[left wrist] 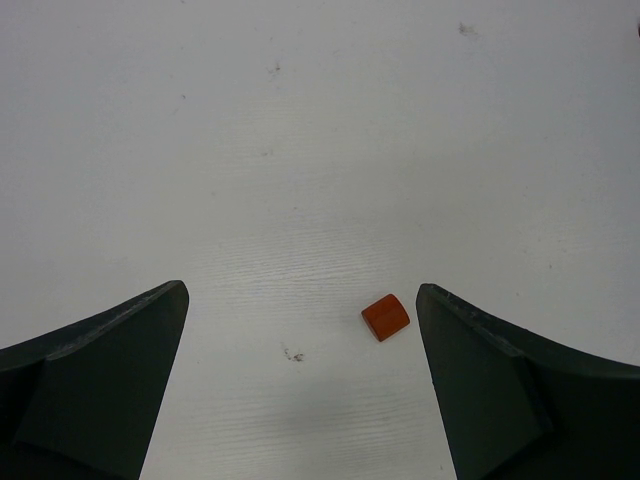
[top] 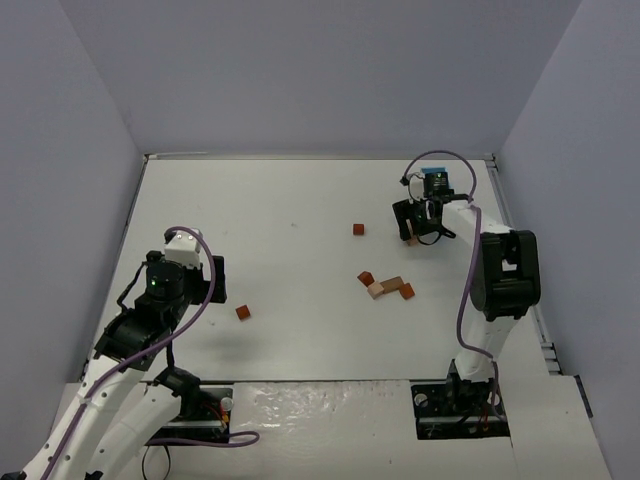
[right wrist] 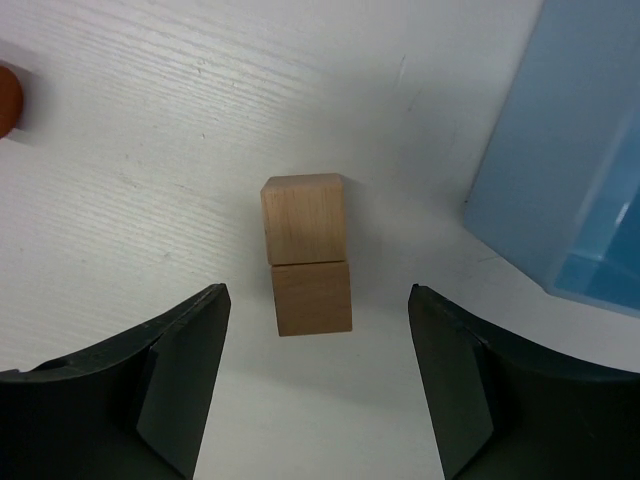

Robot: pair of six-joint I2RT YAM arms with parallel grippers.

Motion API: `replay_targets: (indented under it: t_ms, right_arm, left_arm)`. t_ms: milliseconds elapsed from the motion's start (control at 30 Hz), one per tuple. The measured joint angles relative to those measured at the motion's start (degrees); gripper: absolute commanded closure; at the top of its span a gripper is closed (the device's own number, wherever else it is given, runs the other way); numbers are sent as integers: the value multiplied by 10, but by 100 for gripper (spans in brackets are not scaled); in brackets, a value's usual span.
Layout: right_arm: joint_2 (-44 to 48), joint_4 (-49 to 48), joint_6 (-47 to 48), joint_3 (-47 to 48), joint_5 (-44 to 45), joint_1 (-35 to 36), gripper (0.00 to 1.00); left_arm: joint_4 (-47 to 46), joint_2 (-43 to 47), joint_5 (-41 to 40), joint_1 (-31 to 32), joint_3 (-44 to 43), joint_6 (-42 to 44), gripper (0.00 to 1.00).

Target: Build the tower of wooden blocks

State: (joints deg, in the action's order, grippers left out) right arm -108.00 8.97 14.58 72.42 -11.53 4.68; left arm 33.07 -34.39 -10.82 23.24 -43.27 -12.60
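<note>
**Two-cube tower stands between the right gripper's parted fingers**

The wood block tower (right wrist: 305,250) is two pale tan cubes with visible grain. As far as the right wrist view shows, one sits on the other with their sides nearly flush. The right gripper (right wrist: 315,292) straddles it with its jaws moderately apart, and bare table shows between each dark finger (right wrist: 170,380) and the cubes, so it holds and touches nothing. The tower stands roughly centred between the two fingertips, just ahead of them.

A light blue box (right wrist: 560,170) stands just beside the tower, on its right in the wrist view, and a reddish rounded piece (right wrist: 5,100) lies off to its left at the picture's edge. From above, a lone reddish block (top: 358,229) lies left of the tower. A loose cluster of orange-brown and tan blocks (top: 385,285) lies nearer the arm bases than the tower.

Well away from the tower, the left gripper (left wrist: 302,288) hangs over the table with its jaws spread as wide as they go, gripping nothing. A small red-orange block (left wrist: 385,317) lies on the table close to its right-hand finger
</note>
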Motion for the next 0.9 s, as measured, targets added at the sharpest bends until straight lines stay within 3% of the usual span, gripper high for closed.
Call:
replay_targets:
  t_ms: [333, 700, 900]
  right_arm:
    - [22, 10, -29, 78, -8, -9, 27]
    - [-96, 20, -59, 126, -28, -16, 28]
    - [-120, 33, -63, 161, 12, -40, 27]
  left_arm:
    - [0, 0, -1, -1, 0, 0, 3]
    - [0, 0, -9, -1, 0, 0, 3]
    - [0, -4, -12, -1, 0, 0, 3]
